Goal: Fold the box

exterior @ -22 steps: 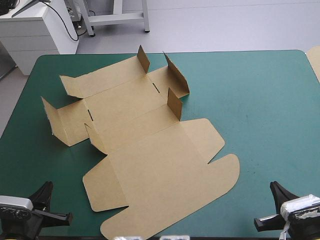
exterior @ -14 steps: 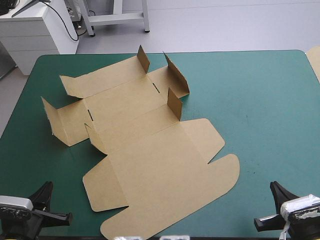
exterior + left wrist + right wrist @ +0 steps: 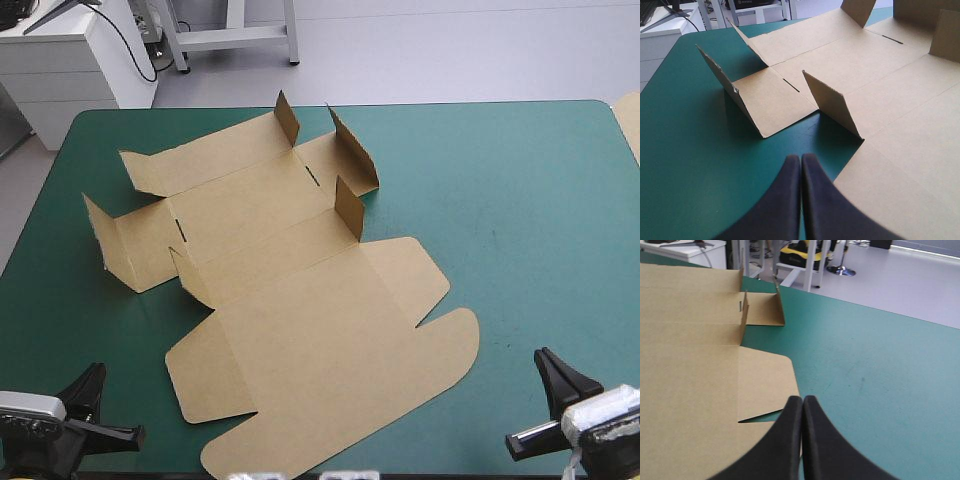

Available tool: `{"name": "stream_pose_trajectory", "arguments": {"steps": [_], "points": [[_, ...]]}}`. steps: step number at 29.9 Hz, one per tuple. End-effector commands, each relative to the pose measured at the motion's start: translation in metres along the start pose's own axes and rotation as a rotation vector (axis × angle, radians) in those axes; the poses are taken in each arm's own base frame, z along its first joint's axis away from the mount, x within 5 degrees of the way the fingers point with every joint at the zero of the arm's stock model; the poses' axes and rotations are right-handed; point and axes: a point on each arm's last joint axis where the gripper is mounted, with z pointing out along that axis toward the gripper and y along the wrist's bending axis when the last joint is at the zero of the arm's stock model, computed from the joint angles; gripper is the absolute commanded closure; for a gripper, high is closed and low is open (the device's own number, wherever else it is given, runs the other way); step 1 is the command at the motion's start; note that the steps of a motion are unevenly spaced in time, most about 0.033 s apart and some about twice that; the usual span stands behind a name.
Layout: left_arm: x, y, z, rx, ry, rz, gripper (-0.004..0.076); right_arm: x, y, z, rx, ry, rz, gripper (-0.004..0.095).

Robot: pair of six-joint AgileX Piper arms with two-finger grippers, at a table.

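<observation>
The brown box [image 3: 300, 290] lies as an unfolded cut sheet across the middle of the teal-green table, its big lid panel flat toward the front and several small flaps standing up at the back and left. My left gripper [image 3: 95, 385] waits shut at the front left corner, its black tips [image 3: 801, 159] just short of the sheet's left edge [image 3: 850, 165]. At the front right my right gripper [image 3: 548, 365] is shut as well, pointing [image 3: 803, 400] past the lid's rounded flap [image 3: 765, 385]. Neither touches the board.
A white cabinet [image 3: 70, 55] and a metal frame [image 3: 230, 35] stand beyond the table's far edge. Bare teal-green cover [image 3: 530, 200] stretches over the right half of the table. A sliver of more board [image 3: 630, 120] shows at the right edge.
The right gripper has shifted slightly up and inward from the front right corner. The box and the left gripper have not moved.
</observation>
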Motion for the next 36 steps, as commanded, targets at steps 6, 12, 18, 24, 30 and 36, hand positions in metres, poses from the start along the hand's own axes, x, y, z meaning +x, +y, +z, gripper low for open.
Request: {"name": "stream_pose_trajectory", "arguments": {"steps": [6, 12, 18, 24, 30, 36], "points": [[-0.012, 0.0, -0.006, 0.003, -0.105, -0.005, 0.0731, -0.07, -0.01, 0.042, -0.172, 0.01, -0.219, 0.0927], [-0.012, 0.0, -0.006, 0.003, -0.105, -0.005, 0.0731, -0.105, -0.018, 0.088, -0.302, 0.047, -0.053, 0.0917], [-0.012, 0.0, -0.006, 0.003, -0.105, -0.005, 0.0731, -0.12, -0.03, 0.134, -0.359, 0.136, 0.018, 0.0902], [-0.012, 0.0, -0.006, 0.003, -0.105, -0.005, 0.0731, -0.127, -0.027, 0.172, -0.377, 0.203, 0.069, 0.0902], [-0.012, 0.0, -0.006, 0.003, -0.105, -0.007, 0.0731, -0.126, 0.004, 0.217, -0.342, 0.345, 0.007, 0.0902], [-0.012, 0.0, -0.006, 0.003, -0.105, -0.008, 0.0731, -0.125, 0.039, 0.273, -0.332, 0.483, -0.076, 0.0905]]}}
